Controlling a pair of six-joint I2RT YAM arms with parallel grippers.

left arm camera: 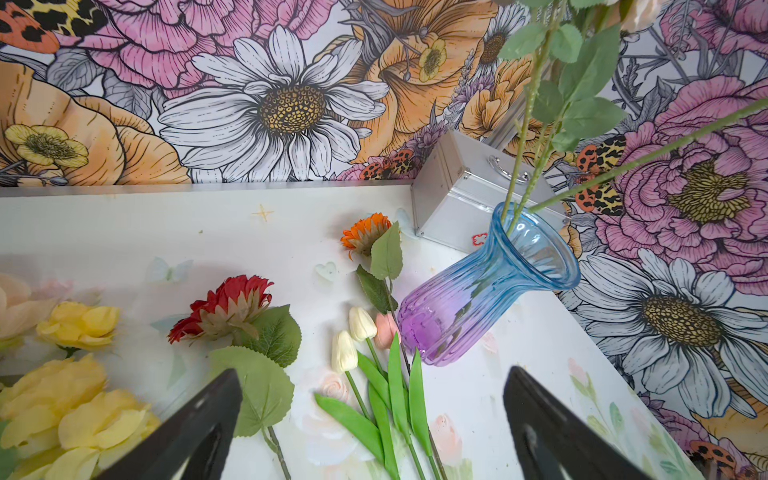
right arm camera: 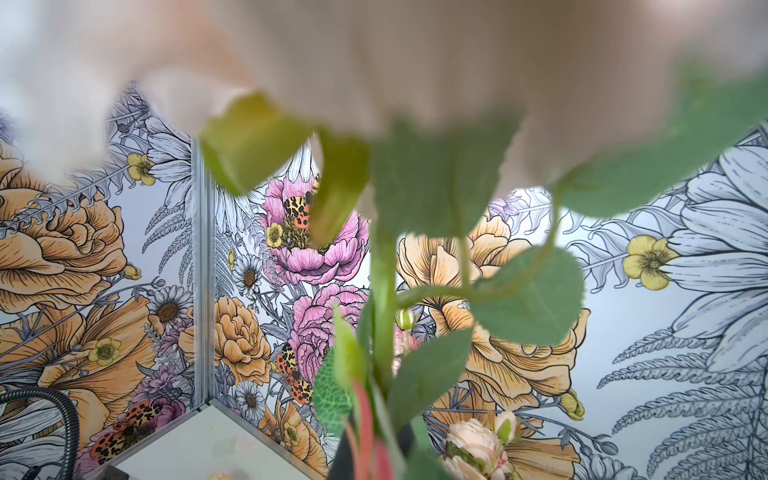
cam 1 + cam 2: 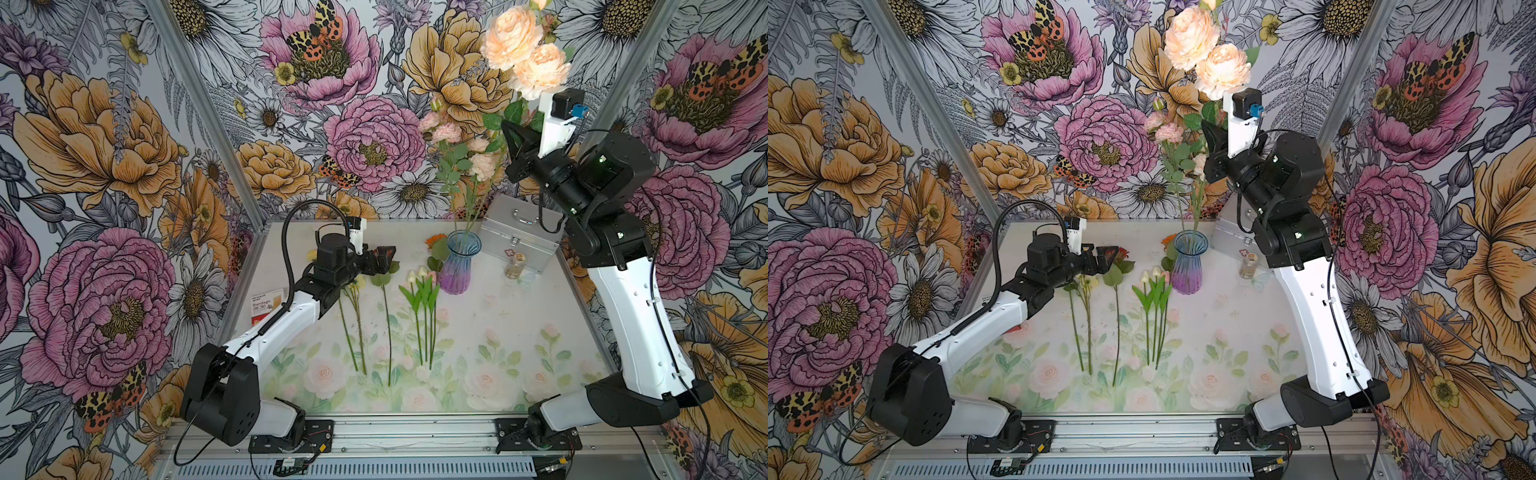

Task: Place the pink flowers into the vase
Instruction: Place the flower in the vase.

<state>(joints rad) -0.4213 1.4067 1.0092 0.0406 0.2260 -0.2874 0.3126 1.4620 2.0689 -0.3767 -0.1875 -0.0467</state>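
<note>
One raised arm, right pincer tight on pink flowers.

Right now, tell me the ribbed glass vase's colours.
Vase: blue rim fading to purple base; left wrist view.

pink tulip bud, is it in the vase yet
No, the left wrist view shows the pink tulip bud lying on the table beside the white tulips, outside the vase.

Left arm stretches low and forward, left gripper level, jaws spread wide (fingers well apart in its wrist view). Right arm rises steeply, bent inward at the elbow, right gripper held high, jaws closed
</note>
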